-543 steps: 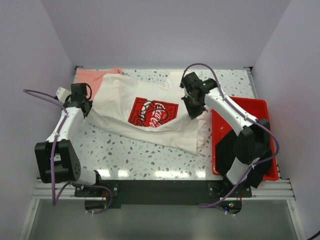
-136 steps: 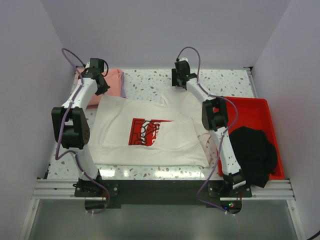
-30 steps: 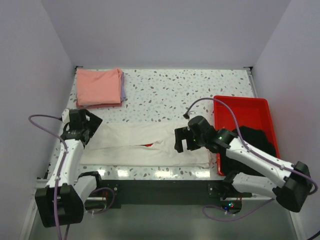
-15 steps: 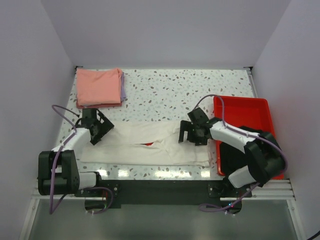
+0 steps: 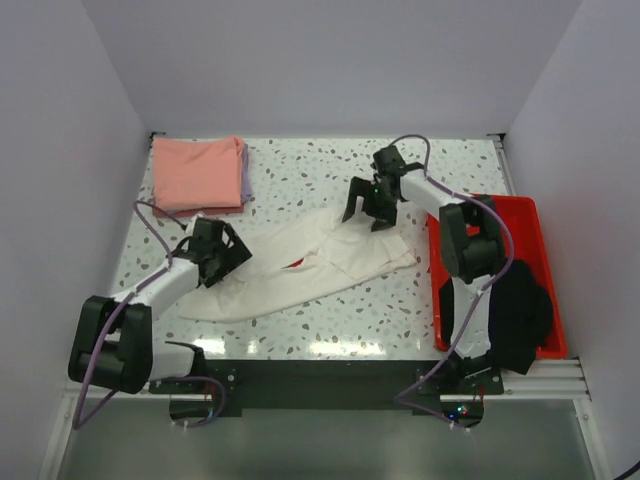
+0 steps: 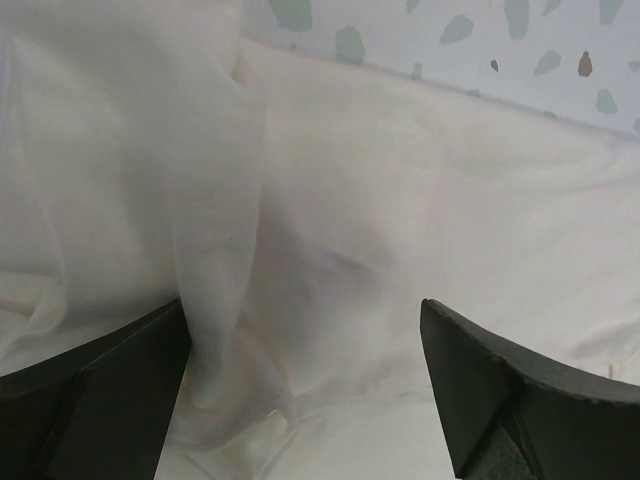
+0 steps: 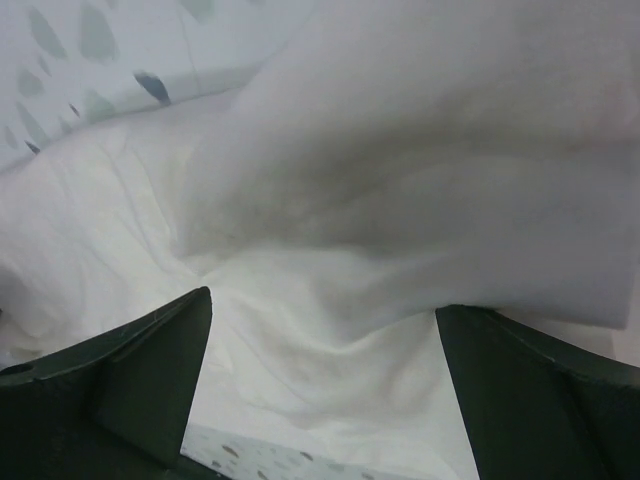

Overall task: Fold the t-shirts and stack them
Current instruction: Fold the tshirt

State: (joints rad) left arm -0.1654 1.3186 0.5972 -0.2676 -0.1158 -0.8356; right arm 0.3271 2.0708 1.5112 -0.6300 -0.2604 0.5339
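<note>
Cream-white t-shirt lies diagonally, folded lengthwise, on the speckled table.
Left gripper and right gripper sit at opposite ends, both spread wide over cloth.

A robot lab booth, this — plain pale walls box in a speckled table, left arm and right arm bolted to a metal rail at its edge.

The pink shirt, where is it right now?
In the top view, the salmon-pink t-shirt lies folded at the far left corner of the table, atop a lavender t-shirt.
</note>
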